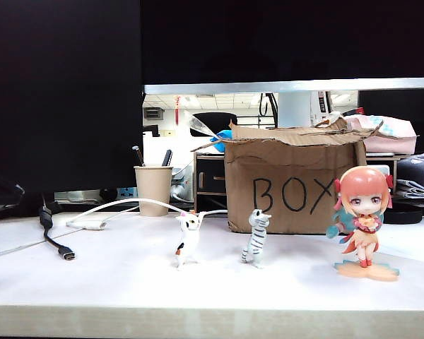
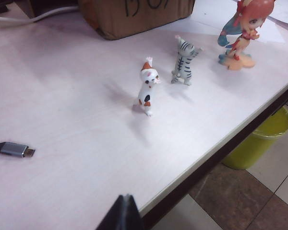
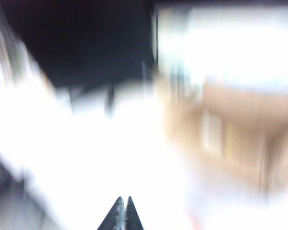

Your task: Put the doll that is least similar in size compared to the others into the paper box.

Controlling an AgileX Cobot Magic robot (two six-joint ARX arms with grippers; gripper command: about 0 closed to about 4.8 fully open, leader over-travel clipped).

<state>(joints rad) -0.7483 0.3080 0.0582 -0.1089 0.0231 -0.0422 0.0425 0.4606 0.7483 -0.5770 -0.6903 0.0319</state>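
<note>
The doll (image 1: 364, 215), a big-headed girl with orange-pink hair and an orange dress, stands on its flat base at the right of the table; the left wrist view also catches the doll (image 2: 243, 28). Behind it stands the paper box (image 1: 293, 176), brown cardboard with "BOX" in marker, its lower front edge (image 2: 134, 17) showing in the left wrist view. My left gripper (image 2: 126, 197) is shut and empty, hanging over the table's front edge, far from the doll. My right gripper (image 3: 123, 199) is shut and empty in a heavily blurred view. Neither gripper shows in the exterior view.
A small white cat (image 1: 187, 240) and a grey-striped cat (image 1: 256, 238) stand left of the doll. A paper cup with pens (image 1: 153, 189), white cables and a black USB cable (image 1: 58, 244) lie at the left. A yellow-green bin (image 2: 259, 141) sits below the table edge.
</note>
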